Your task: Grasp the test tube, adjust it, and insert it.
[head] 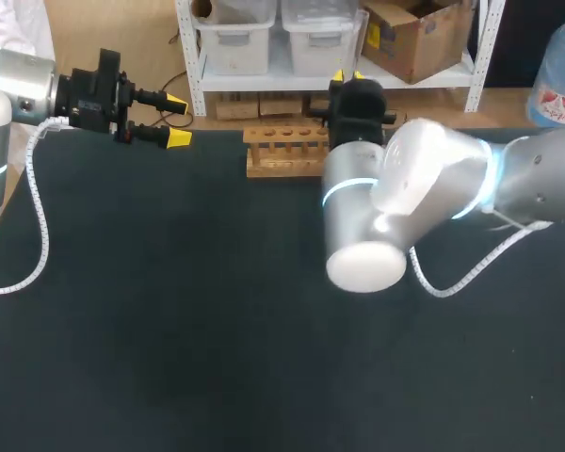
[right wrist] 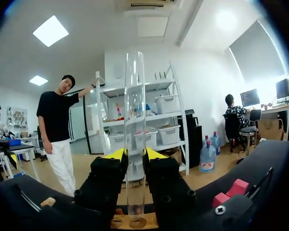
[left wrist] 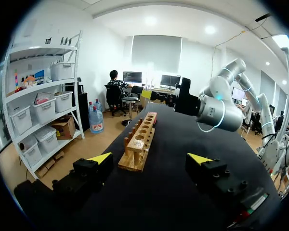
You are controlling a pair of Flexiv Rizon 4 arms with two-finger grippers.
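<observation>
Head view: left arm [head: 19,89] sat at the far-left corner of the dark table [head: 169,311]. The left gripper [head: 176,119] hung over the table's far edge, jaws wide apart, nothing between them. The wooden rack [head: 284,151] lay at the far edge near the middle, a row of holes on top. The right arm [head: 424,193] came in from the right, with its bulky elbow in front of the rack's right end. The right gripper [head: 348,77] was just behind that end, only the yellow tips showing. Couldn't make out the tube from here.

Left wrist view: left gripper [left wrist: 151,161] jaws apart and empty. The rack [left wrist: 139,143] lay ahead of it on the table, seen lengthwise, well clear of the fingers. The right arm [left wrist: 216,109] was at the rack's far end.

Right wrist view: right gripper [right wrist: 135,156] was clamped on the test tube [right wrist: 135,96], one finger on each side. The tube was clear glass and upright, most of its length sticking out above the fingertips [right wrist: 116,154]. Its lower end was right over a hole in the rack [right wrist: 135,223]. Couldn't tell whether it was touching or already in.
</observation>
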